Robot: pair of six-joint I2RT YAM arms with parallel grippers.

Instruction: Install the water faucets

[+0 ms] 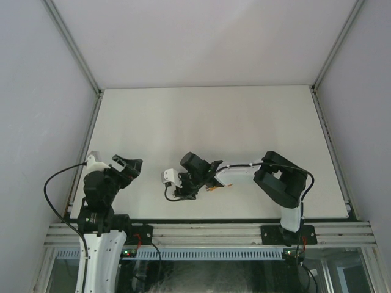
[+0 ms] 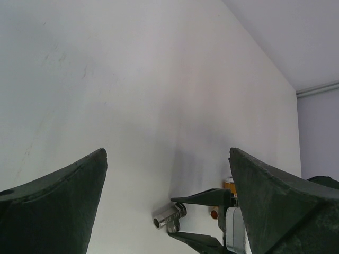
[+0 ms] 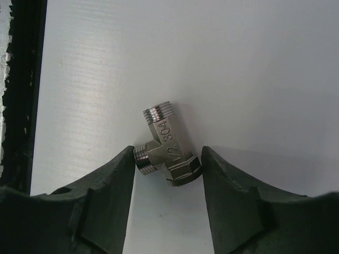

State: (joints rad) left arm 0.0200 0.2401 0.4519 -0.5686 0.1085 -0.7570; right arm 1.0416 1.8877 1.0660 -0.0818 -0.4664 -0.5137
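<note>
Tap (image 2: pixel 229 184) half hidden behind right gripper (image 2: pixel 171 217) around fitting (image 3: pixel 169 151)

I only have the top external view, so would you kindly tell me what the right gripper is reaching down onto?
Observer: The right gripper straddles a grey metal tee fitting lying on the table, not the orange tap.
Operator: Thank you; is it gripped yet?
Observer: Its fingers appear to touch both ends, a threaded end and the hex end.
Operator: And the left gripper?
Observer: The left gripper is wide open, empty, looking toward that fitting.
</note>
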